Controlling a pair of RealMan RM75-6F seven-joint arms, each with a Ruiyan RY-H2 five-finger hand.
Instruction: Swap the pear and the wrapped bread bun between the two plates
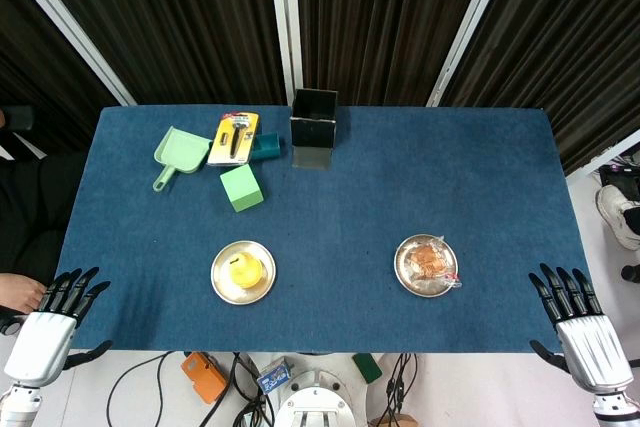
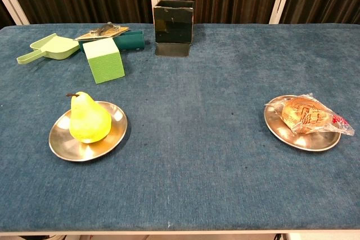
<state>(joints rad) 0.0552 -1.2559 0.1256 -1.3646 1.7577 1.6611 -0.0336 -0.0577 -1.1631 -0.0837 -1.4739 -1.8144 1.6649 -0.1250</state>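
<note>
A yellow pear stands upright on the left metal plate. The bread bun in clear wrap lies on the right metal plate. My left hand rests at the table's near left corner, fingers spread, holding nothing. At the near right corner my right hand is likewise spread and empty. Both hands are far from the plates and show only in the head view.
At the back left lie a green dustpan, a green block, a yellow packaged tool and a teal box. A black open box stands at the back middle.
</note>
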